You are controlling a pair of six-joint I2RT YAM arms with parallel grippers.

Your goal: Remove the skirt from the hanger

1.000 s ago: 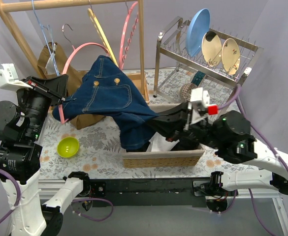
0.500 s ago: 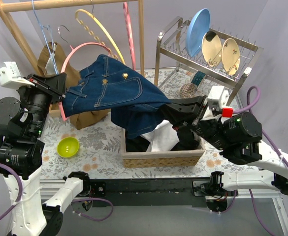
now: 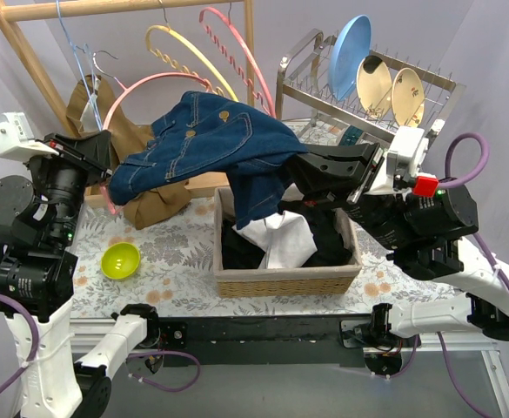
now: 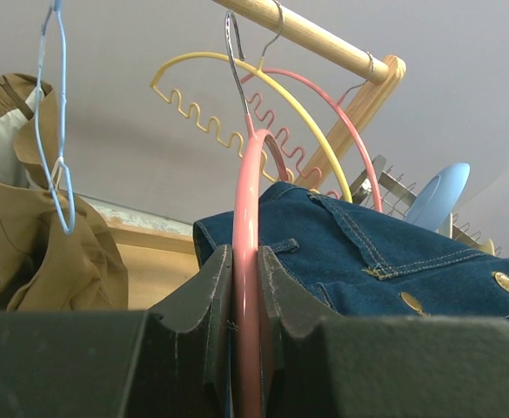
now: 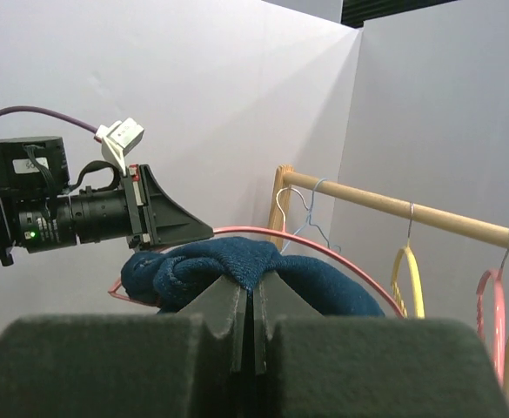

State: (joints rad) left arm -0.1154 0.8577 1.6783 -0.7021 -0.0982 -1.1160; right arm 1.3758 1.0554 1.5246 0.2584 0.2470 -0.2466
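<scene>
The dark blue denim skirt [image 3: 206, 144] with brass buttons hangs stretched in the air between my two grippers, still draped over the pink hanger [image 3: 154, 83]. My left gripper [image 3: 106, 150] is shut on the hanger's pink rim [image 4: 246, 287], at the skirt's left end. My right gripper [image 3: 296, 170] is shut on a fold of the skirt [image 5: 250, 266] at its right end, above the wicker basket [image 3: 284, 279]. The skirt's lower edge hangs high above the basket. In the right wrist view the hanger's arc [image 5: 324, 248] runs behind the bunched denim.
A wooden clothes rail [image 3: 106, 9] at the back carries yellow [image 3: 189, 48], pink [image 3: 237, 43] and blue [image 3: 80, 57] hangers and a brown garment [image 3: 137, 139]. The basket holds dark and white clothes. A dish rack [image 3: 367, 83] with plates stands back right. A green bowl [image 3: 120, 259] lies front left.
My right gripper has risen and moved right with the skirt, lifting it higher above the basket. The skirt is pulled rightwards along the hanger. The other hangers on the rail swing.
</scene>
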